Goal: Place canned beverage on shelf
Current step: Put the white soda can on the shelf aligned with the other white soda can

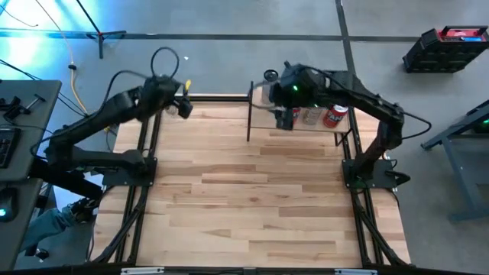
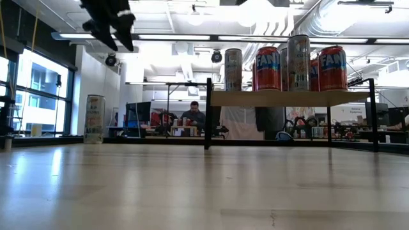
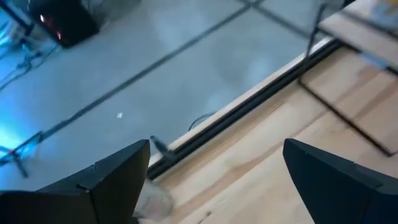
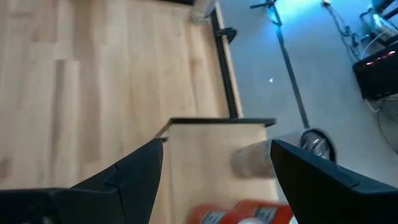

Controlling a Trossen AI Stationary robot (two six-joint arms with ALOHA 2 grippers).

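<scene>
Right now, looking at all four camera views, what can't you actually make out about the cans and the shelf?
- High view: the right gripper covers part of the shelf, so the cans under it cannot be counted.
- Low view: the cans on the shelf overlap; the rear ones stay hidden.
- Right wrist view: a pale can is blurred and its label unreadable; the red cans are cut off by the edge.

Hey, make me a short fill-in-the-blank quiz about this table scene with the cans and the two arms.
1. The red cans stand on the ____.
2. A lone pale can stands on the ____, not on the shelf.
3. The right tool hangs above the ____.
4. The left tool has its fingers ____.

Missing words: shelf; tabletop; shelf; open
</scene>
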